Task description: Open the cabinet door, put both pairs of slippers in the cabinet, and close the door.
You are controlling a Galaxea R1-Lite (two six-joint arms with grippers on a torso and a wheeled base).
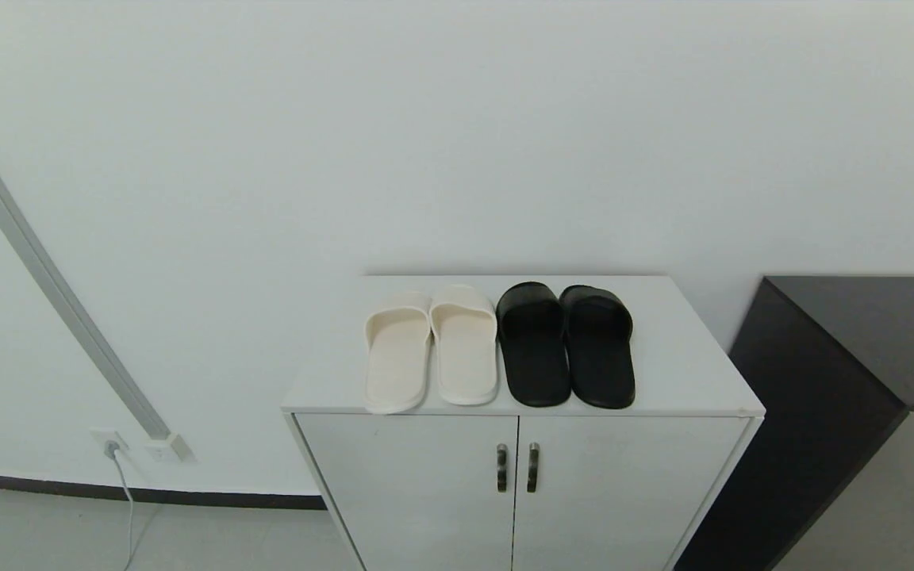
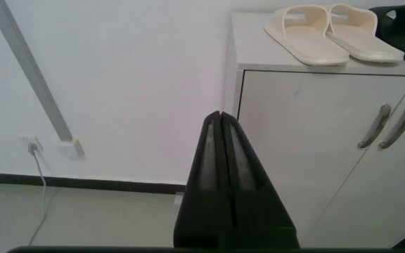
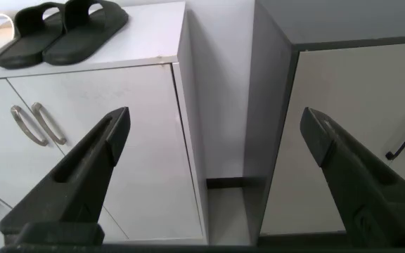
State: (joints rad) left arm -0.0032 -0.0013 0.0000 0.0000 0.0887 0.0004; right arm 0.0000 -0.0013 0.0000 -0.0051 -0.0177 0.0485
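In the head view, white slippers (image 1: 431,349) and black slippers (image 1: 566,345) lie side by side on the cabinet (image 1: 687,357), whose doors (image 1: 409,492) are shut. In the left wrist view, the left gripper (image 2: 220,123) has its fingers pressed together, near the cabinet's front. In the right wrist view, the right gripper (image 3: 215,119) is spread wide, facing the gap beside a dark cabinet (image 3: 357,119).
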